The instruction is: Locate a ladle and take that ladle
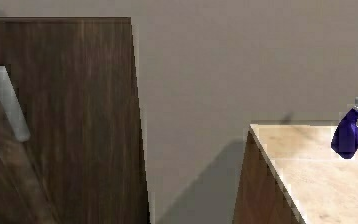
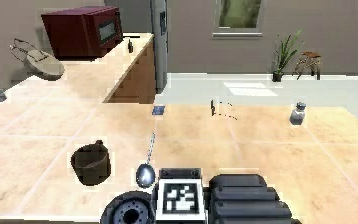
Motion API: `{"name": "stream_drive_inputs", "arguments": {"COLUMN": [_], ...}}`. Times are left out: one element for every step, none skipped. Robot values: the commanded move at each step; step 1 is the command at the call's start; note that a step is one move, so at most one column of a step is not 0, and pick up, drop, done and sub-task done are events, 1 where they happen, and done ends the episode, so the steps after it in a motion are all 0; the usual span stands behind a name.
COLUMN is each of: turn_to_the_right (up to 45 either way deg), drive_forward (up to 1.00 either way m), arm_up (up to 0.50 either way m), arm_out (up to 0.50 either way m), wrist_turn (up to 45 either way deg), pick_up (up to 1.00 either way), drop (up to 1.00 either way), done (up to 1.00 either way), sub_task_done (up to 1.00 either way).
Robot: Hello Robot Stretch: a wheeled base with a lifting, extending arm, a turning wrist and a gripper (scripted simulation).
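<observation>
One silver long-handled ladle [image 2: 146,170] lying on beige tiled worktop [image 2: 47,125], near dark gripper [image 2: 127,211], whether fingers grasp anything cannot be told, one dark round pot [image 2: 91,163], two small grey shakers [image 2: 298,112], one blue spray bottle [image 1: 347,133].

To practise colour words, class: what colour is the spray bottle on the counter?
The bottle is dark blue, best seen in the forward view.

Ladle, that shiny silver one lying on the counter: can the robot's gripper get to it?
Probably yes. The silver long-handled ladle lies on the beige stone counter just above the gripper in the arm side view, with nothing between them. The dark brown pot stands apart, toward the view's left.
</observation>
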Motion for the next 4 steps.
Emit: {"name": "stream_drive_inputs", "arguments": {"turn_to_the_right": [0.0, 0.0, 0.0, 0.0], "drive_forward": [0.0, 0.0, 0.0, 0.0], "arm_up": [0.0, 0.0, 0.0, 0.0], "arm_out": [0.08, 0.0, 0.0, 0.0], "wrist_turn": [0.0, 45.0, 45.0, 45.0], "pick_up": [0.0, 0.0, 0.0, 0.0], "drop": [0.0, 0.0, 0.0, 0.0], "done": [0.0, 0.0, 0.0, 0.0], "sub_task_done": [0.0, 0.0, 0.0, 0.0]}}
